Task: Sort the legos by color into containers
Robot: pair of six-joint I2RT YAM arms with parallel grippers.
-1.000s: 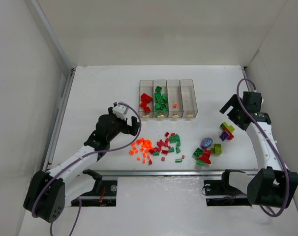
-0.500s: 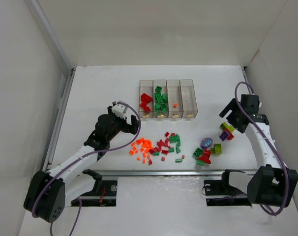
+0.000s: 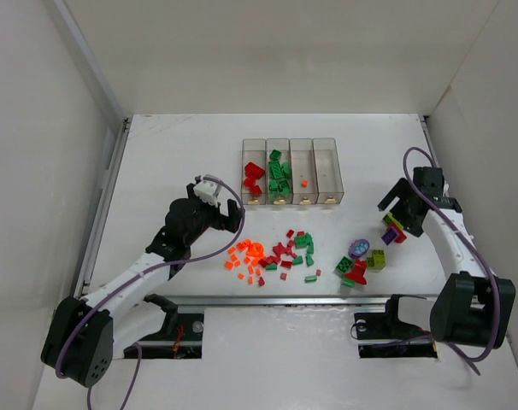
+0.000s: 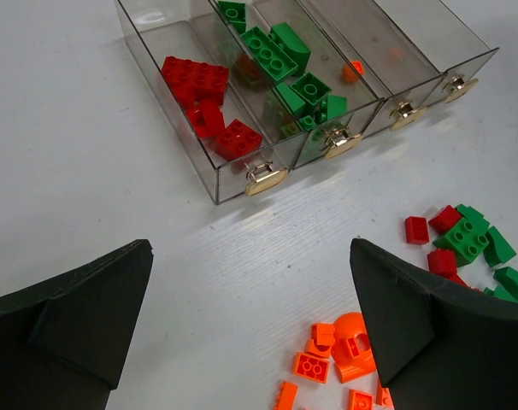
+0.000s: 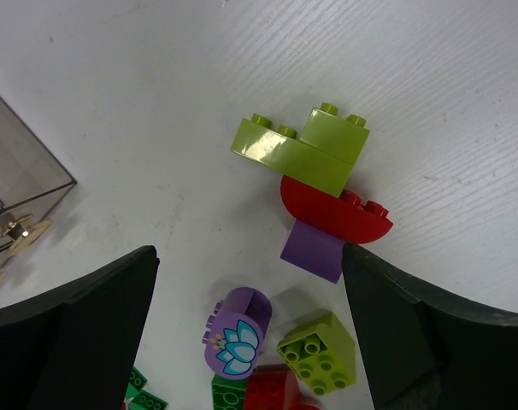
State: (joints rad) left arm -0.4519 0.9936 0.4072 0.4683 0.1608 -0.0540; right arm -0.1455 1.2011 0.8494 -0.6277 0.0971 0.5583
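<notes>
Clear bins (image 3: 326, 166): mid-table, toward far edge; I see bare table (image 3: 173, 154) around.
Legos (image 3: 285, 252): loose by near edge; some binned.
Left gripper (image 4: 250, 320): fingers spread, empty.
Right gripper (image 5: 250, 329): spread, empty, near right edge.

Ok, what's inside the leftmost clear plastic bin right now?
Only red plastic bricks, several of them, lie in the leftmost clear plastic bin, bunched toward its brass-coloured knob. Anything small beneath those bricks is covered and cannot be seen.
</notes>
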